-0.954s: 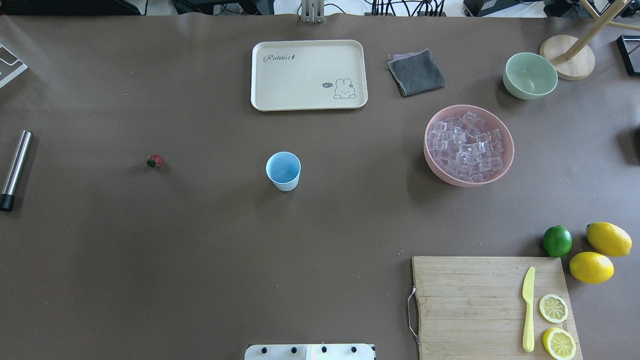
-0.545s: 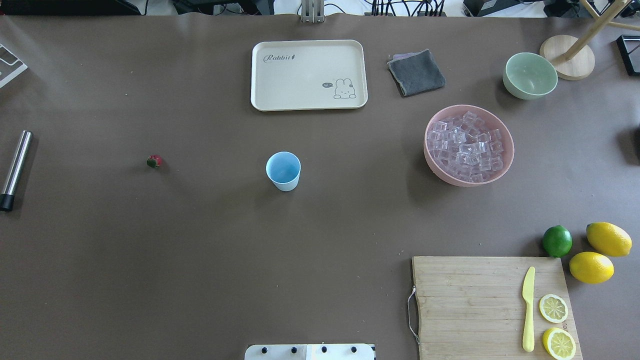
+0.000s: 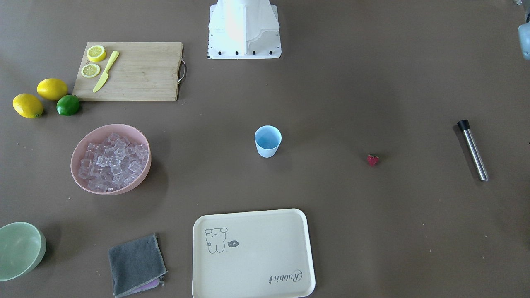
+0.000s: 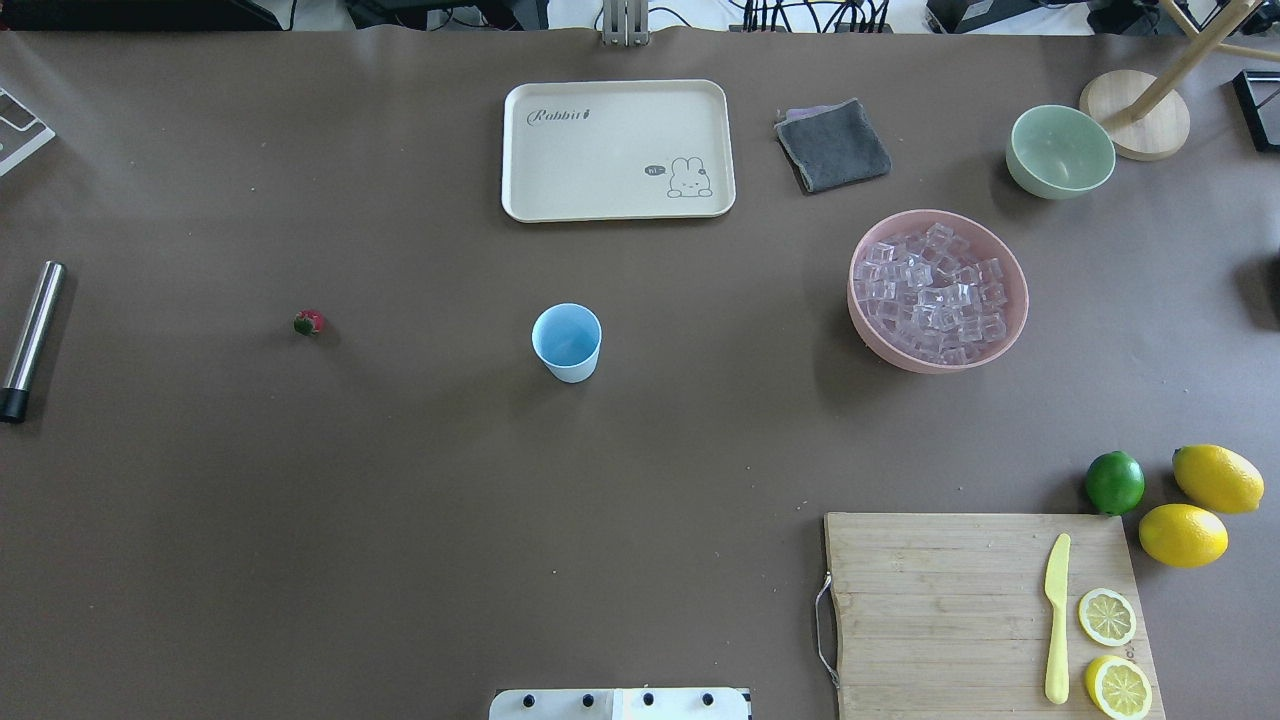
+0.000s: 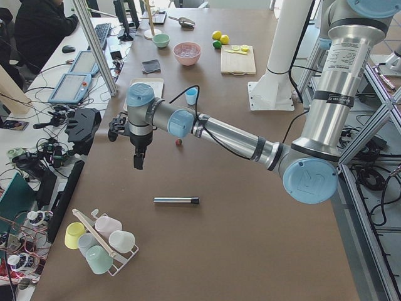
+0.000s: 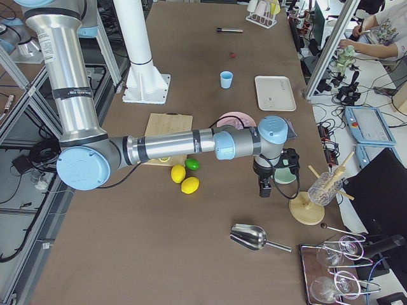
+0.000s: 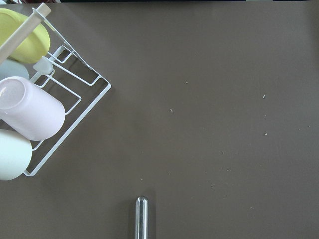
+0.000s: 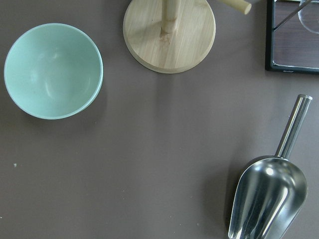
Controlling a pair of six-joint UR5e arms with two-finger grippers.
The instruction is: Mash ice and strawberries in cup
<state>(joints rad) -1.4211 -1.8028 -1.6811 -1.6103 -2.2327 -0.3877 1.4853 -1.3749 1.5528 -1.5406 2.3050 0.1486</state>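
In the front-facing view the cup stands upright in the middle of the tabletop. The strawberry lies alone well to one side, and the ice fills the pink bowl on the other. The overhead view gives the same layout. From the left end, the left hand hangs above the tabletop, nearer the strawberry than the cup; one cannot tell whether it is open. From the right end, the right hand hangs near the green bowl, well apart from the cup, its state equally unclear. The left wrist view shows a cup rack and a steel rod's tip. The right wrist view shows a pale green bowl and a scoop.
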